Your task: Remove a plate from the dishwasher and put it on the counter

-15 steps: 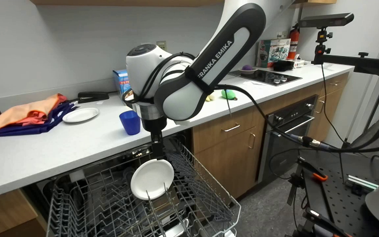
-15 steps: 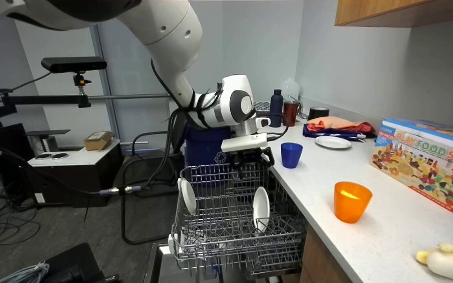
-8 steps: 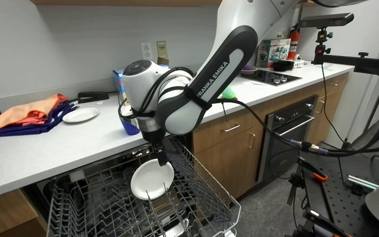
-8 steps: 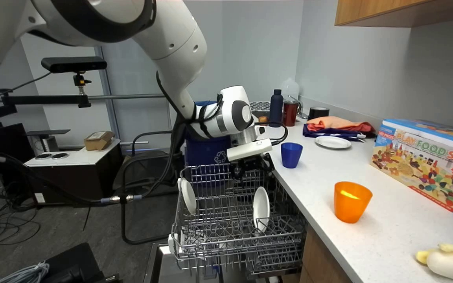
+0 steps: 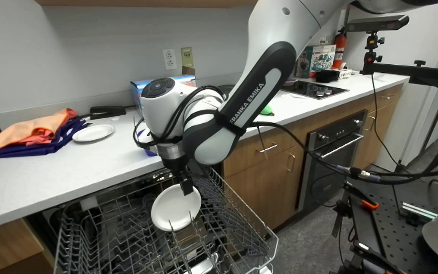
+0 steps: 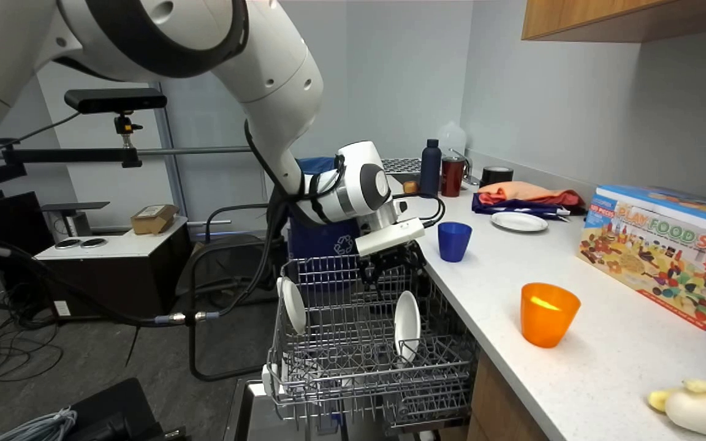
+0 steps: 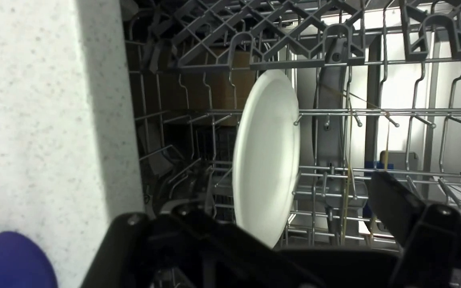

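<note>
A white plate (image 6: pixel 407 327) stands on edge, tilted a little, in the dishwasher rack (image 5: pixel 124 228), near the front edge of the counter (image 6: pixel 488 288); the wires seem to prop it, leaving the upper rim free, likely the place to pinch. Near it, over the rack, the Robotiq gripper (image 5: pixel 187 189) hangs with fingers spread, holding nothing, apparently turned to straddle that rim. The rack also carries a second white plate (image 6: pixel 292 306), on the side away from the counter. Near the counter's front edge stand a blue cup (image 6: pixel 454 243), its inside not readable, and an orange cup (image 6: pixel 546 324) with yellow brightness within; light or contents, I cannot tell. Toward the back edge, the play food box (image 6: pixel 653 251) hides whatever it holds.
</note>
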Available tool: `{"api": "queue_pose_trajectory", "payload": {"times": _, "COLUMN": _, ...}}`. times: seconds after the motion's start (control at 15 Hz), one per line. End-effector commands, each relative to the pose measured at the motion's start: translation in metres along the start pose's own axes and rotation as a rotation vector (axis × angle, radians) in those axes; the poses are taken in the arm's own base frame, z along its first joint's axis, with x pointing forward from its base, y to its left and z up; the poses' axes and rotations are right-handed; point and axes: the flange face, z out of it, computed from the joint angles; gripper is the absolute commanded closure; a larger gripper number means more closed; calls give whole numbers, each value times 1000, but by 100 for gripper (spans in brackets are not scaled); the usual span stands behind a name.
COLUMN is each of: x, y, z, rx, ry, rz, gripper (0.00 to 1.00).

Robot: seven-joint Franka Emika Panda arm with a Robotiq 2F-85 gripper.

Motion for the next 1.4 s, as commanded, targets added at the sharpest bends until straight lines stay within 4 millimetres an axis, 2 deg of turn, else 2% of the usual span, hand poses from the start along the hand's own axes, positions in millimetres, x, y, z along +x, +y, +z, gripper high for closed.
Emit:
{"api": "queue_pose_trajectory", "payload": {"times": 0.0, "x": 11, "y": 2, "z": 8, "rx": -77, "ry": 27, "rz": -41, "gripper": 0}}
{"api": "queue_pose_trajectory", "payload": {"times": 1.07, "x": 19, "y": -17, "z": 51, "rx": -76, "ry": 7, "rz": -83, "gripper": 0}}
{"api": "queue_pose_trajectory", "payload": {"times": 1.33, "x": 24, "y": -18, "z": 55, "rx": -82, "ry": 7, "rz": -93, "gripper": 0}}
